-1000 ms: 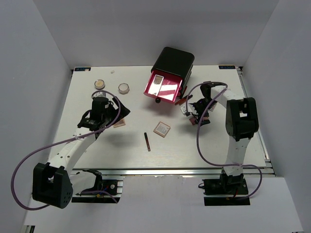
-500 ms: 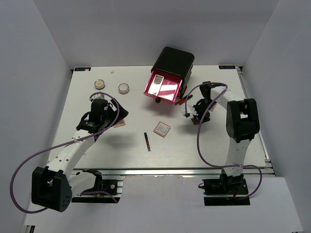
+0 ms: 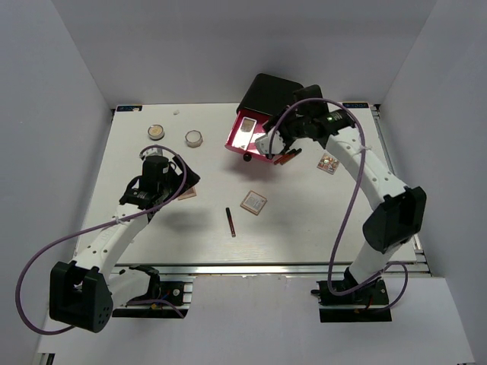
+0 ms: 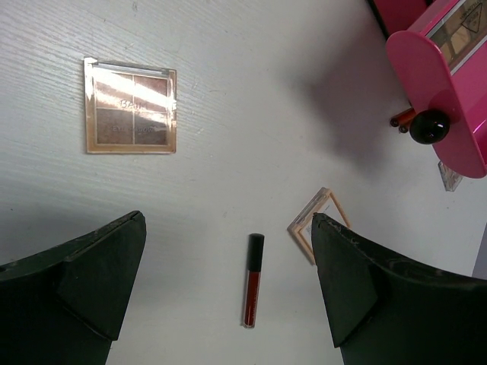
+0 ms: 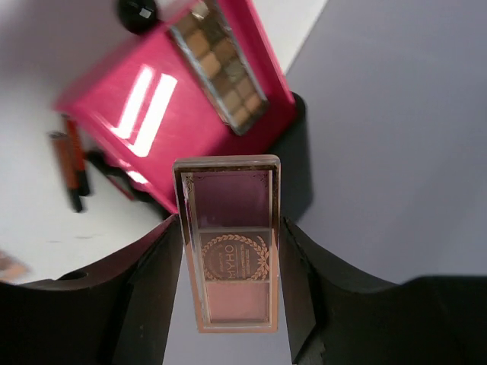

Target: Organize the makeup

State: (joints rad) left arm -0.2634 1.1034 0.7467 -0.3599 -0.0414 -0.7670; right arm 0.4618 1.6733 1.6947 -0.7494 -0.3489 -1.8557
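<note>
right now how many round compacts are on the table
2. One compact sits at the far left of the table; the other compact lies just right of it, toward the box. More could be hidden inside the box.

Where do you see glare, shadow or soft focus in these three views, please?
Left wrist: a glare band washes out the upper pans of the square palette, and the near fingers are dark and soft-edged. Right wrist: white reflections streak the pink drawer, while the gripped rectangular palette is sharp enough to show its emblem. Top external: even light, with soft arm shadows on the table.
</note>
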